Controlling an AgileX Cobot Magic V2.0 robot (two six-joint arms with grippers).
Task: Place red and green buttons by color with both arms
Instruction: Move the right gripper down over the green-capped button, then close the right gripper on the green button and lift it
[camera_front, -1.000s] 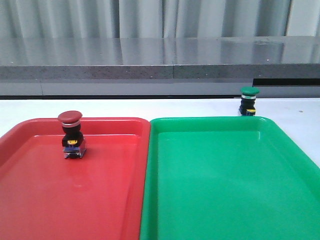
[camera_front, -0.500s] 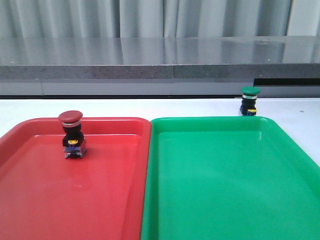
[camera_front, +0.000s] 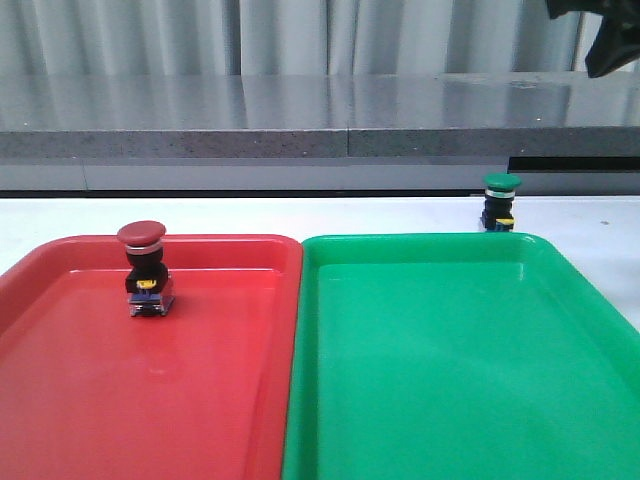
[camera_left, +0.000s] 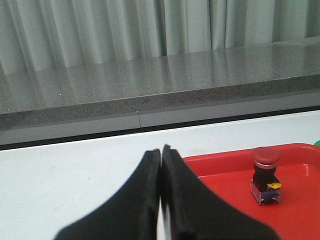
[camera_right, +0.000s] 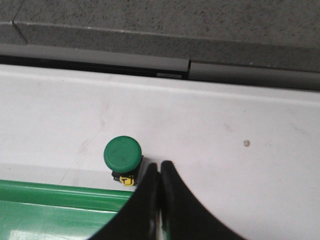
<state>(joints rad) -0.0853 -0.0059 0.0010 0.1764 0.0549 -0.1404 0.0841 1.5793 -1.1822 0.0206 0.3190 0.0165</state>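
The red button (camera_front: 143, 267) stands upright inside the red tray (camera_front: 60, 400), near its far left part; it also shows in the left wrist view (camera_left: 265, 174). The green button (camera_front: 499, 201) stands on the white table just behind the green tray (camera_front: 450, 380); it also shows in the right wrist view (camera_right: 123, 158). My left gripper (camera_left: 161, 150) is shut and empty, over the table by the red tray's far corner. My right gripper (camera_right: 159, 164) is shut and empty, high above the table just beside the green button. A bit of the right arm (camera_front: 600, 30) shows at the top right of the front view.
The two trays lie side by side and fill the near part of the white table (camera_front: 330, 215). A grey stone ledge (camera_front: 300, 120) runs along the back, with grey curtains behind it.
A part of the right arm has come into the top right corner of the front view. Both buttons have stayed where they were.
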